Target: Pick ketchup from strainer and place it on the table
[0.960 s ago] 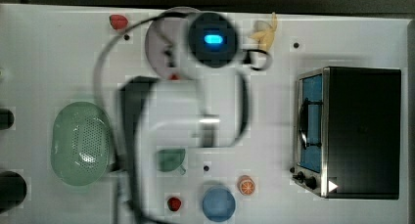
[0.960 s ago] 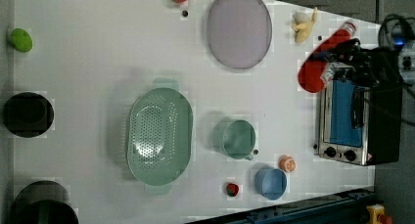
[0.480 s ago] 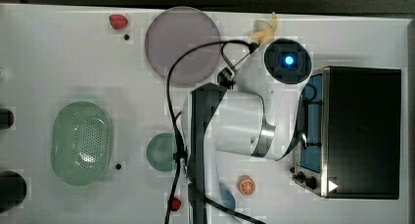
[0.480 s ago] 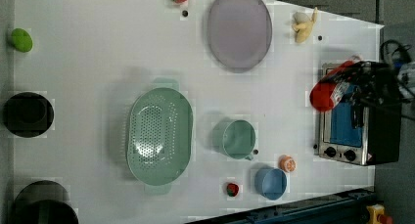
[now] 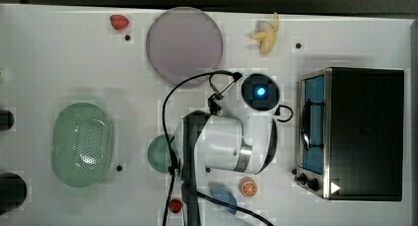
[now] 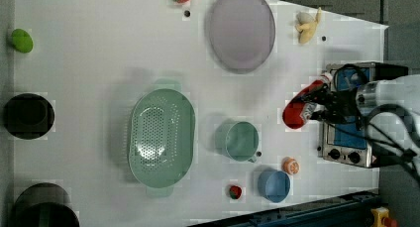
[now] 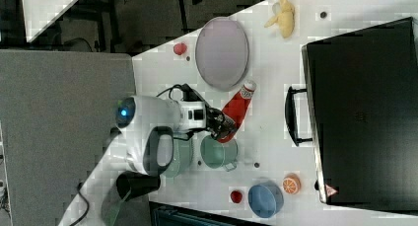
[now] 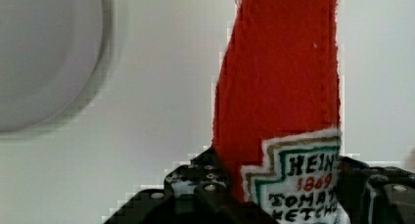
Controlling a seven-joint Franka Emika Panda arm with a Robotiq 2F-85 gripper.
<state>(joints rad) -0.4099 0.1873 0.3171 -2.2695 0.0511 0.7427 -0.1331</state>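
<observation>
The ketchup (image 6: 298, 112), a red squeeze bottle with a white cap, is tilted in my gripper (image 6: 317, 108), which is shut on its labelled lower end. It hangs over the white table (image 6: 99, 48) between the green cup and the oven front. In the right view the ketchup (image 7: 236, 109) points toward the lilac plate, with the gripper (image 7: 222, 125) at its base. The wrist view shows the ketchup (image 8: 279, 87) rising from between the black fingers (image 8: 195, 190). The pale green strainer (image 5: 81, 144) stands empty far to the top view's left; the strainer (image 6: 161, 138) is also well apart in the left view.
A toaster oven (image 5: 355, 132) stands at the top view's right. A lilac plate (image 5: 183, 44), a banana (image 5: 266, 33) and a strawberry (image 5: 119, 21) lie along the far edge. Near the gripper are a green cup (image 6: 240, 140), a blue bowl (image 6: 273, 185), an orange slice (image 6: 290, 165) and another strawberry (image 6: 235, 191).
With the ketchup in the gripper, the arm came down and moved a little toward the left view's lower left.
</observation>
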